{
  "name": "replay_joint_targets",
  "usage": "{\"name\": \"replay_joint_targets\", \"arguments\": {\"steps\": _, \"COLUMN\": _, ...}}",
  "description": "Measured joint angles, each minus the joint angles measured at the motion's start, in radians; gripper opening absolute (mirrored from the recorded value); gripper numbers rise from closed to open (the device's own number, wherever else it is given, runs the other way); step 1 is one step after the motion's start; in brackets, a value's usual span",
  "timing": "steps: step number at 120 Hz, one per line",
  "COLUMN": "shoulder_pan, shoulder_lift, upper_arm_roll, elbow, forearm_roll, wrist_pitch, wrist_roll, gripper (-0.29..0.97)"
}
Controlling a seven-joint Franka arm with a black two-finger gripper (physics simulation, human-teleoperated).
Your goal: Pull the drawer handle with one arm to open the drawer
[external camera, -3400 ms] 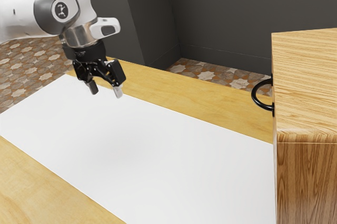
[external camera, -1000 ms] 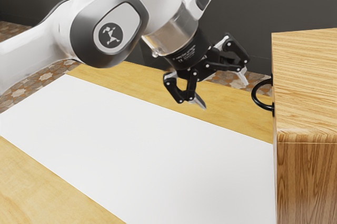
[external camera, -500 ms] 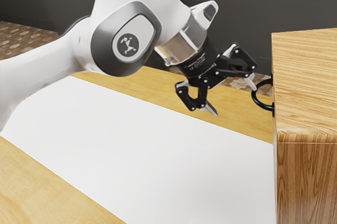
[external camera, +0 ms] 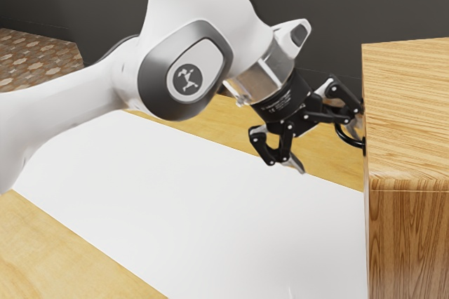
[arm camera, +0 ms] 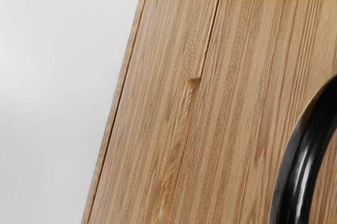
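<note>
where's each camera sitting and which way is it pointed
Exterior view: beside the table, facing across the white mat to the wooden cabinet; shows the arm and open tool.
Wrist view: on the hand, facing the cabinet's front close up.
Shared: the cabinet and its black ring handle.

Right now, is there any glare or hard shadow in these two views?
Exterior view: flat, even light; the claw throws no hard shadow on the white mat. Wrist view: a pale sheen runs along the black handle, while the wooden cabinet shows no glare.
</note>
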Motion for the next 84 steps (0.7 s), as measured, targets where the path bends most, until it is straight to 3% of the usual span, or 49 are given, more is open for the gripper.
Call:
{"name": "replay_joint_targets", "arguments": {"steps": 32, "shoulder_pan": 0.015, "shoulder_lift": -0.006, "upper_arm_roll": 0.007, "elbow": 0.0, "forearm_roll": 0.008, "wrist_pitch": -0.01, "wrist_roll": 0.009, "gripper": 0.68}}
{"name": "replay_joint_targets", "arguments": {"steps": 84, "shoulder_pan": -0.076, "shoulder_lift": -0.035, "upper_arm_roll": 0.141, "elbow": -0.01, "forearm_roll": 0.01, "wrist_pitch": -0.079, "wrist_roll": 0.051, "gripper": 0.68}}
